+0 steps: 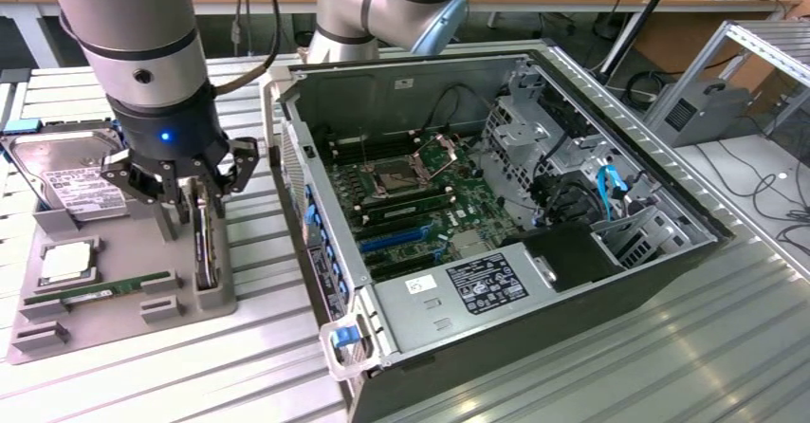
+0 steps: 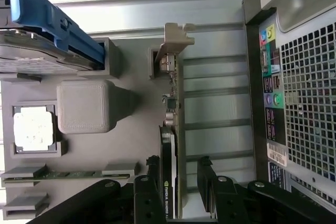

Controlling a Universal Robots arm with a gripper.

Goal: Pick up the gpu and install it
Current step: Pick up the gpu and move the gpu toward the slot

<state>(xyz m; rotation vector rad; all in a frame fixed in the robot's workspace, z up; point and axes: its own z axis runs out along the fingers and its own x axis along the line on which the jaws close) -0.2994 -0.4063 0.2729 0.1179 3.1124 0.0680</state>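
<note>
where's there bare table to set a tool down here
Bare table lies along the exterior view's bottom, below the tray, and at its lower right beside the computer case. The strip between tray and case is narrow. The tray itself is crowded, gripper straddling the graphics card.

Matt grey plastic, faintly grainy, on the parts tray (image 1: 127,323); ribbed bare metal across the table (image 1: 570,376); dull sheet metal inside the computer case (image 1: 367,91); silvery metal bracket and green circuit board on the gpu (image 2: 177,108); matt black finish on the gripper (image 2: 178,163); white paper label on the hard drive (image 1: 76,186).
</note>
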